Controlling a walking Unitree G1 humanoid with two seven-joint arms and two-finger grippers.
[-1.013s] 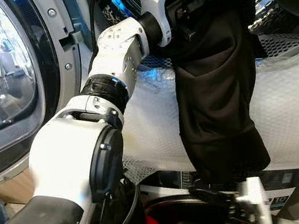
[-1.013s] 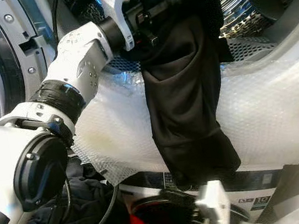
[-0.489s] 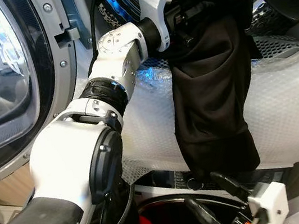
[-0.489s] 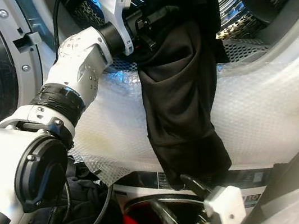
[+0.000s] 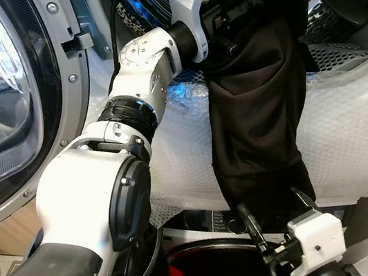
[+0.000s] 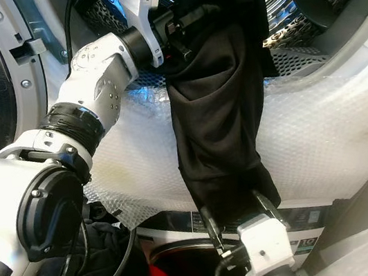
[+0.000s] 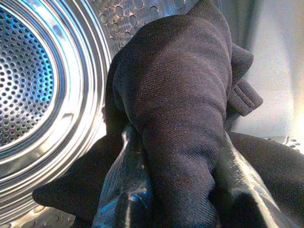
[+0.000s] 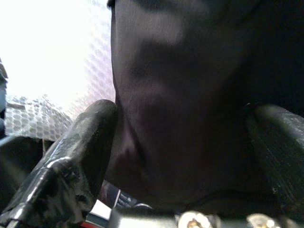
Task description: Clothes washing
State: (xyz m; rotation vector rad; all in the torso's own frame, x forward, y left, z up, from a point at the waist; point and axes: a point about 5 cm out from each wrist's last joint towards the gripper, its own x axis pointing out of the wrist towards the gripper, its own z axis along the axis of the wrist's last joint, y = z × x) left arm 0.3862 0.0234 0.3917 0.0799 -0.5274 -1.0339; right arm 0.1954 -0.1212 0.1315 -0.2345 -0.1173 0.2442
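— Where's the black garment [image 5: 255,99]?

— Pinched in the left gripper [image 7: 180,209] at the drum [image 7: 42,85] mouth, hanging down over the bubble wrap [image 5: 358,131].

— And the right gripper [image 5: 274,209]?

— Spread apart, fingers [image 8: 80,152] either side of the hem; seemingly touching it.

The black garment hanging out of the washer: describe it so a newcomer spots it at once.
Find the washing machine's steel drum and the bubble wrap over its lower rim. The long black cloth garment hangs down over that wrap, its top held by the left gripper, its hem between the right gripper fingers.
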